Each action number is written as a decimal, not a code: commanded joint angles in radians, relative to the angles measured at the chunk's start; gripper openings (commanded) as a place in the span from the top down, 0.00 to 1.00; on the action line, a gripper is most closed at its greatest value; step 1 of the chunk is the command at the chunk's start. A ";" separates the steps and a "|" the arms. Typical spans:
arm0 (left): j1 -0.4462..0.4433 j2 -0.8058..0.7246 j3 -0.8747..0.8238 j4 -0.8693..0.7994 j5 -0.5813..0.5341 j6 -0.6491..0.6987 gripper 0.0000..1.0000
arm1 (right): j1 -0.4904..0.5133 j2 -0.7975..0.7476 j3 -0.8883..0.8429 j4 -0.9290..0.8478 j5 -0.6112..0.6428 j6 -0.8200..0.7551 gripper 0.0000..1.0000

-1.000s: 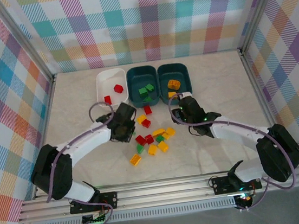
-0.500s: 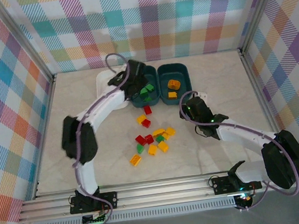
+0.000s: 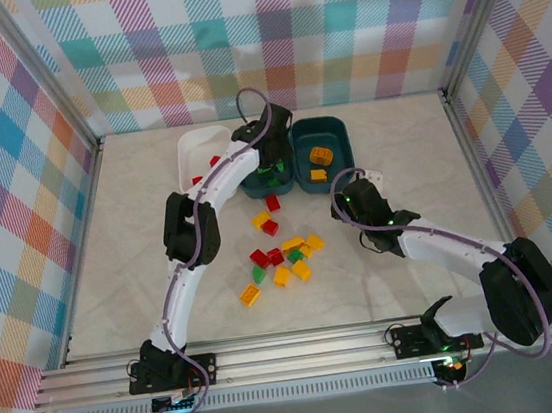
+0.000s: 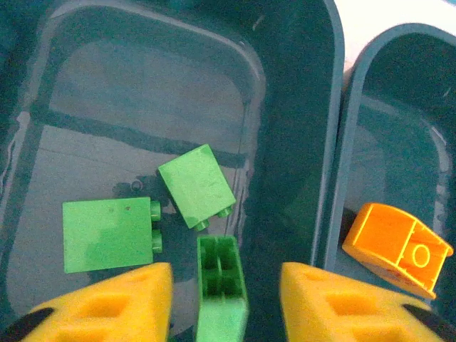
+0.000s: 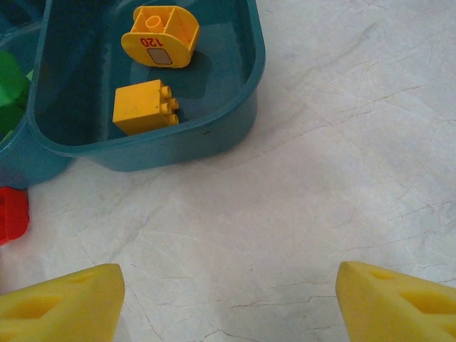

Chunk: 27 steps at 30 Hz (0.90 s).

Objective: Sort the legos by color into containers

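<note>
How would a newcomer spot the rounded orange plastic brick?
On the table, three tubs line the far side; take the rightmost dark teal plastic tub. Inside, the rounded orange brick lies at the back; its curved side and 120 label set it apart from the boxy yellow brick beside it.

Bare table (image 5: 320, 178) lies open right of the teal tub (image 5: 214, 139).

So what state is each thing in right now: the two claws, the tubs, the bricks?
Left gripper: open, low over the green bricks.
Right gripper: open, empty.
White tub: holds red bricks.
Middle teal tub: holds the green bricks.
Right teal tub: holds two orange-yellow bricks.
Loose bricks: mixed colors, unsorted on the table.
</note>
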 commanded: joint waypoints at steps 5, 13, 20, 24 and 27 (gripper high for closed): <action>0.008 -0.112 0.014 -0.085 -0.060 0.063 0.22 | 0.000 -0.031 -0.010 0.034 -0.029 -0.015 0.21; 0.005 -0.587 -0.573 0.170 -0.009 0.020 0.11 | 0.000 -0.011 0.002 0.032 -0.073 -0.024 0.22; 0.000 -0.993 -1.139 0.351 0.030 -0.066 0.00 | 0.003 0.023 0.028 0.029 -0.147 -0.047 0.23; 0.000 -1.158 -1.381 0.371 0.050 -0.123 0.00 | 0.020 0.082 0.076 0.005 -0.230 -0.080 0.25; 0.000 -1.270 -1.527 0.391 0.088 -0.161 0.00 | 0.043 0.113 0.136 -0.073 -0.269 -0.095 0.26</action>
